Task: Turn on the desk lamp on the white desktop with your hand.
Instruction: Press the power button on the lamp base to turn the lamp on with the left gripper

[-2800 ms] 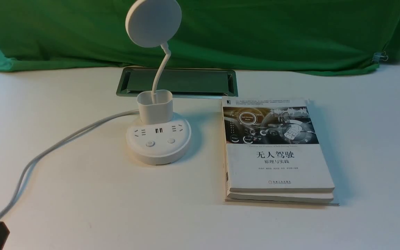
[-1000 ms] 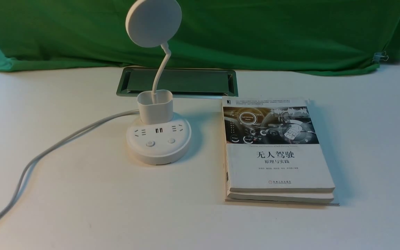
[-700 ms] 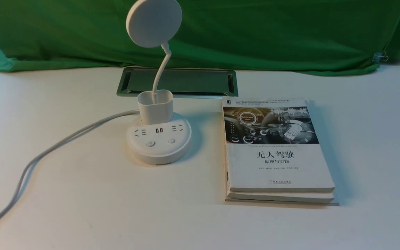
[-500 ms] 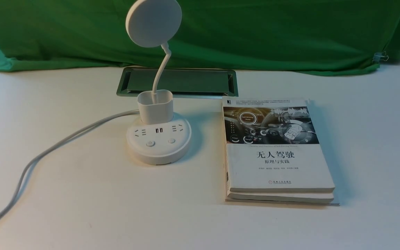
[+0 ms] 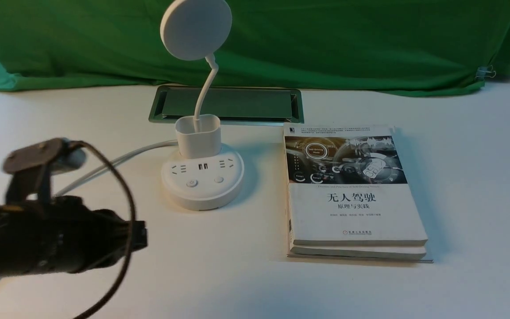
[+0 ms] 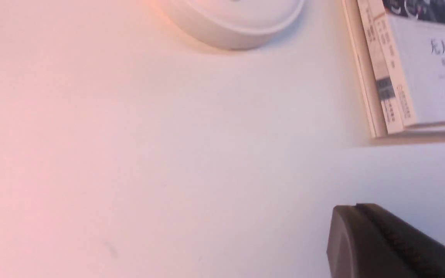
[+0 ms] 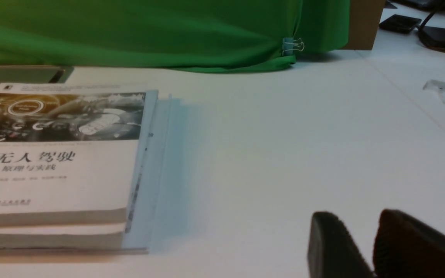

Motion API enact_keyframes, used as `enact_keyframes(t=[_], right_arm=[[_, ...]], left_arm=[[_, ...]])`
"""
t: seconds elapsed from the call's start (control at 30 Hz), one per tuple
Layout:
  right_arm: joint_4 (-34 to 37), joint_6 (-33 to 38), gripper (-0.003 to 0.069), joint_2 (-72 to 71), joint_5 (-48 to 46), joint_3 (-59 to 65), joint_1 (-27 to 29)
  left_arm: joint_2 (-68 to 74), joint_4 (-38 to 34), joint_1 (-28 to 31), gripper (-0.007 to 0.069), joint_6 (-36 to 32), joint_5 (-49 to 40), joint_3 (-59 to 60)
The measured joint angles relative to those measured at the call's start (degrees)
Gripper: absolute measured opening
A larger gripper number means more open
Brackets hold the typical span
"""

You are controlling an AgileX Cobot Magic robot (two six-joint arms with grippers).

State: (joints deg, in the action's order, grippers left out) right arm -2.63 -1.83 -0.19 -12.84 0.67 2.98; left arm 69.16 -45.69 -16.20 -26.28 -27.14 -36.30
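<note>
The desk lamp [image 5: 202, 184] stands unlit on the white desktop [image 5: 237, 283], its disc head [image 5: 195, 29] raised on a bent neck. Two buttons [image 5: 191, 183] sit on the front of the round base. My hand, the black left arm, reaches in from the left, blurred. Its left gripper [image 5: 142, 239] hangs in front of and left of the base, apart from it. In the left wrist view the left gripper [image 6: 357, 216] is shut and empty, with the base's edge [image 6: 238, 23] ahead. The right gripper [image 7: 361, 222] is open with a narrow gap, over bare table.
Two stacked books [image 5: 352, 190] lie right of the lamp. A silver-framed cable slot [image 5: 226, 105] lies behind it, and green cloth [image 5: 326, 44] covers the back. The lamp's grey cord [image 5: 117, 159] runs left, passing under my left arm.
My left arm has swung into the front view from the left edge, where it was out of sight half a second ago. Lamp and books have not moved.
</note>
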Motion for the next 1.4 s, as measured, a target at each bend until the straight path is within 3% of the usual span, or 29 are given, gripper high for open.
enact_keyframes(t=[0.1,0.13,0.17,0.2,0.23,0.4,0.77,1.4], right_arm=[[0.00,0.00,0.0239,0.00,0.01,0.00,0.00],[0.00,0.00,0.0239,0.00,0.01,0.00,0.00],[0.00,0.00,0.0239,0.00,0.01,0.00,0.00],[0.00,0.00,0.0239,0.00,0.01,0.00,0.00],[0.00,0.00,0.0239,0.00,0.01,0.00,0.00],[0.00,0.00,0.0240,0.00,0.01,0.00,0.00],[0.00,0.00,0.0241,0.00,0.01,0.00,0.00],[0.00,0.00,0.0239,0.00,-0.07,0.00,0.00]], left_arm=[[5.84,6.86,-4.46,0.0001,5.05,2.36,-4.45],[10.63,15.43,-7.73,0.0000,10.96,4.66,-8.09],[11.12,16.43,-8.44,0.0000,12.52,5.30,-8.98],[15.57,24.92,-10.86,0.0000,18.59,7.55,-12.32],[17.92,28.99,-12.09,0.0000,22.67,8.93,-14.66],[28.75,40.22,-13.07,0.0000,31.37,10.33,-23.31],[39.23,47.45,-13.07,0.0000,34.54,8.07,-34.96],[42.21,51.60,-12.69,0.0000,38.27,6.44,-36.13]])
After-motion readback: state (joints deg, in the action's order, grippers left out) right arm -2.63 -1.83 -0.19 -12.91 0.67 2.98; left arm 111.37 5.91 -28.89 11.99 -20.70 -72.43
